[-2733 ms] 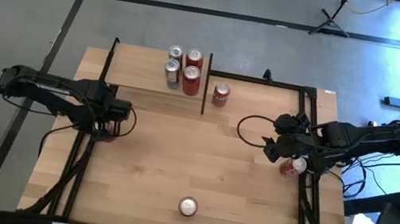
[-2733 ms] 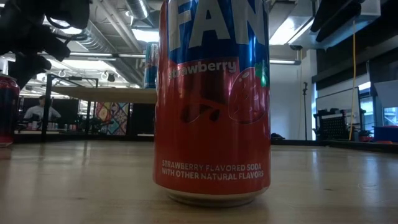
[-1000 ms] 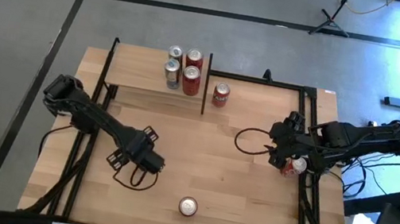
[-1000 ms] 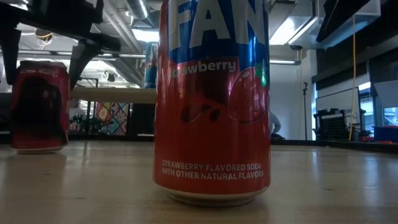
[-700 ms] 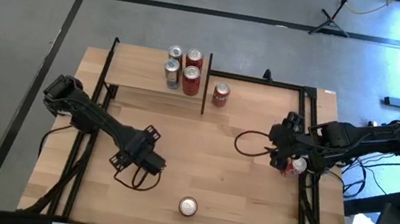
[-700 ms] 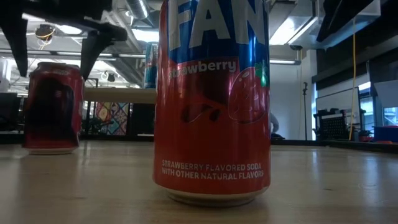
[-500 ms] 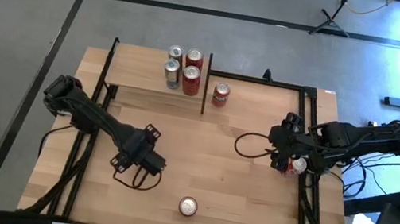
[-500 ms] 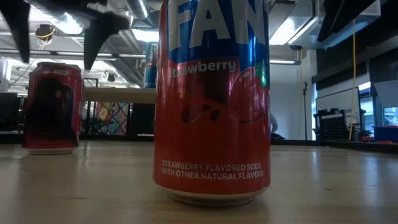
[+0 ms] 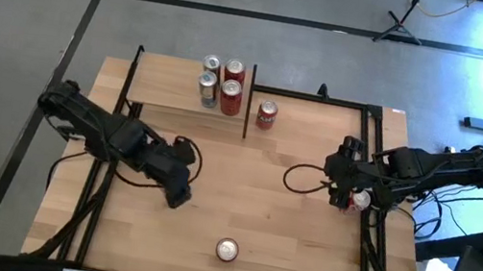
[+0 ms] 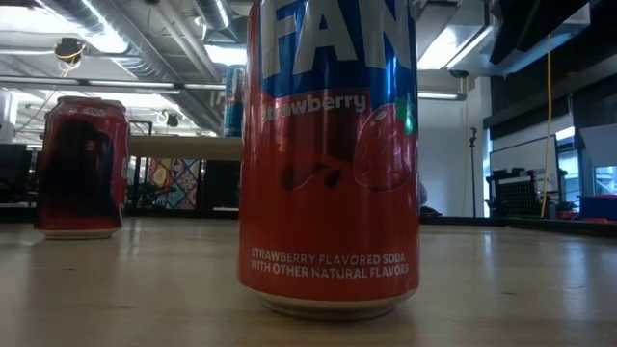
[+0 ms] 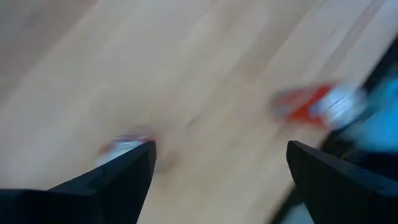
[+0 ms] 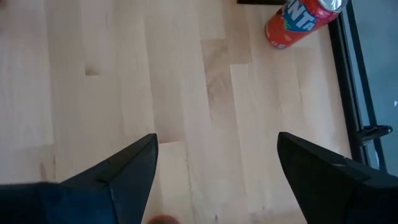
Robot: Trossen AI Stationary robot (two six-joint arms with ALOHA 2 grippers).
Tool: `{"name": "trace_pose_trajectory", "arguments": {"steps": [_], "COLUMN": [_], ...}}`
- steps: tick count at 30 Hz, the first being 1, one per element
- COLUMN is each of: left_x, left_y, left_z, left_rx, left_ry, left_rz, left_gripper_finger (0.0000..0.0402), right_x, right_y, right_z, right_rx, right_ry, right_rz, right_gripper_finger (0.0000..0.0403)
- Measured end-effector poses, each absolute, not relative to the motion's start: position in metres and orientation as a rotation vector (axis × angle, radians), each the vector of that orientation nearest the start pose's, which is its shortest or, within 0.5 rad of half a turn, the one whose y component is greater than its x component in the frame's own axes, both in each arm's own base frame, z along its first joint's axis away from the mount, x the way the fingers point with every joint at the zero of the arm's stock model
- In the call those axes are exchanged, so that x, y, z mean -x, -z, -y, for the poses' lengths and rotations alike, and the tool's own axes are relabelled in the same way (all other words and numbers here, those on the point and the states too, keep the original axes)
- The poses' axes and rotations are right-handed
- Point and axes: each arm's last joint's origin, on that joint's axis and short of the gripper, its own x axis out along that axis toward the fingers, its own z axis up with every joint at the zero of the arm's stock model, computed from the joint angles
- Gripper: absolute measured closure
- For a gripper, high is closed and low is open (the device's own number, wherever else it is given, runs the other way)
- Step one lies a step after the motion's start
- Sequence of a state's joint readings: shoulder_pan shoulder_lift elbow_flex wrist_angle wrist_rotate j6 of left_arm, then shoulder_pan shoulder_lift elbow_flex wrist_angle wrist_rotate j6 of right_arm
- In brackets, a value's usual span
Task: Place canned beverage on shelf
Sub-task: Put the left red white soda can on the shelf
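— Whereabouts of the soda can (image 9: pixel 226 249)?

— Standing upright on the table (image 9: pixel 283 239), well apart from the shelf (image 9: pixel 167 85), out toward the front edge. Not yet gripped by anything.

— And on the shelf itself?

— 4 cans (image 9: pixel 221 82), clustered at the end nearest the black post (image 9: pixel 250 103). 1 more can (image 9: pixel 266 113) just beside the shelf, down on the table, past that post.

— Left gripper (image 9: pixel 176 193)?

— Hanging over the table between the shelf and the soda can, nearer the can. Spread wide in the left wrist view, holding nothing.

— Right gripper (image 9: pixel 338 192)?

— Well apart from the shelf, at the table's right side, next to an orange can (image 12: pixel 298 17). Also spread wide, with nothing in between. Probably just waiting.

— Handling?

— Judged as thin aluminium: stiff enough if full, easily dented if squeezed hard. Smooth and glossy, so likely slippery. Fairly heavy for its size if unopened; cannot tell from here whether full.

— Where to take hold?

— Around the middle of the side wall, on opposite sides, below the rim and above the tapered base. Better to avoid the top edge: likely to tip. Best kept upright on the lift, then set down on a bare part of the shelf, away from the 4 there.
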State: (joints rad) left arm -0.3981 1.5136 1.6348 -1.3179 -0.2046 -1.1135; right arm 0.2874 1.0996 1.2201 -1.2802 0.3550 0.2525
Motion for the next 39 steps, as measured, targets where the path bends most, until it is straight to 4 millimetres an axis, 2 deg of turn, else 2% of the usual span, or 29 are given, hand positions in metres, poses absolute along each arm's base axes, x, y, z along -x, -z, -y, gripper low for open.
{"name": "trace_pose_trajectory", "arguments": {"steps": [4, 7, 10, 14, 17, 23, 33, 39], "left_x": [-0.267, -0.273, -0.272, -0.258, -0.255, -0.257, -0.262, -0.262], "left_y": [-0.373, -0.374, -0.366, -0.35, -0.341, -0.331, -0.284, -0.269], "left_z": [0.114, 0.122, 0.122, 0.125, 0.125, 0.117, 0.105, 0.096], "left_rx": [0.816, 0.874, 0.973, 1.103, 1.126, 1.09, 1.065, 1.045], "left_ry": [-0.443, -0.413, -0.57, -0.898, -1.057, -1.215, -1.293, -1.331], "left_rz": [-0.928, -0.874, -0.886, -0.941, -0.946, -0.965, -1.112, -1.16], "left_gripper_finger": [0.0053, 0.0053, 0.0053, 0.0053, 0.0053, 0.0053, 0.0053, 0.0053], "right_x": [-0.17, -0.17, -0.169, -0.169, -0.169, -0.169, -0.17, -0.17], "right_y": [-0.341, -0.341, -0.341, -0.341, -0.341, -0.341, -0.341, -0.341], "right_z": [-0.04, -0.04, -0.04, -0.039, -0.04, -0.04, -0.04, -0.04], "right_rx": [0.17, 0.192, 0.211, 0.218, 0.233, 0.256, 0.258, 0.278], "right_ry": [0.179, 0.166, 0.155, 0.152, 0.142, 0.128, 0.127, 0.114], "right_rz": [-1.082, -1.085, -1.09, -1.094, -1.094, -1.094, -1.092, -1.094], "right_gripper_finger": [0.0084, 0.0084, 0.0084, 0.0084, 0.0084, 0.0084, 0.0084, 0.0084]}}
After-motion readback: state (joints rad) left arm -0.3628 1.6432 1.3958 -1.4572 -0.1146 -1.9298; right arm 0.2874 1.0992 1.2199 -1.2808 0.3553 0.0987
